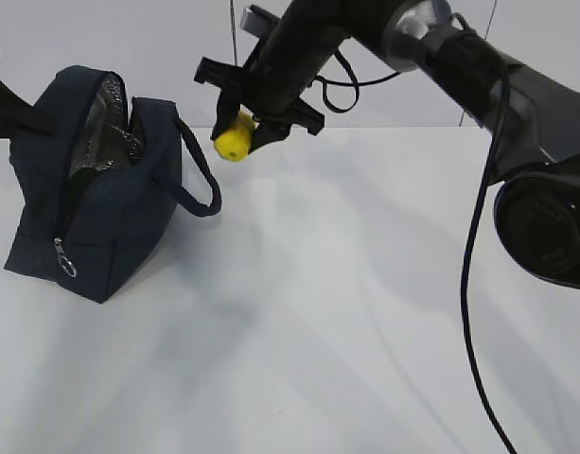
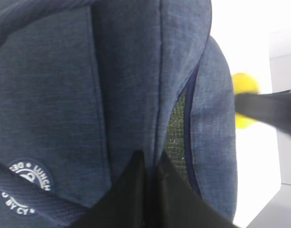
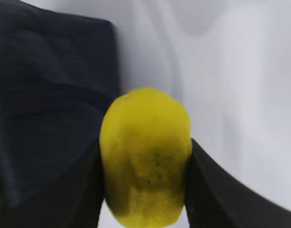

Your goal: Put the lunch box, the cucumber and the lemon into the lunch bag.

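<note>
Exterior view: right gripper (image 1: 240,132) is clamping the lemon (image 1: 234,142) in mid-air, just beside the lunch bag (image 1: 100,203) near the table's far-left edge. Left gripper (image 2: 147,190) is pinching the bag's fabric. Risk: lemon catching the handle, dropping outside.

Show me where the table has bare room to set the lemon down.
The table is bare across the whole front and right, from the bag over to the right arm's base. It is crowded only at the far left: the bag, its handle, and the right tool carrying the lemon just beside it.
</note>
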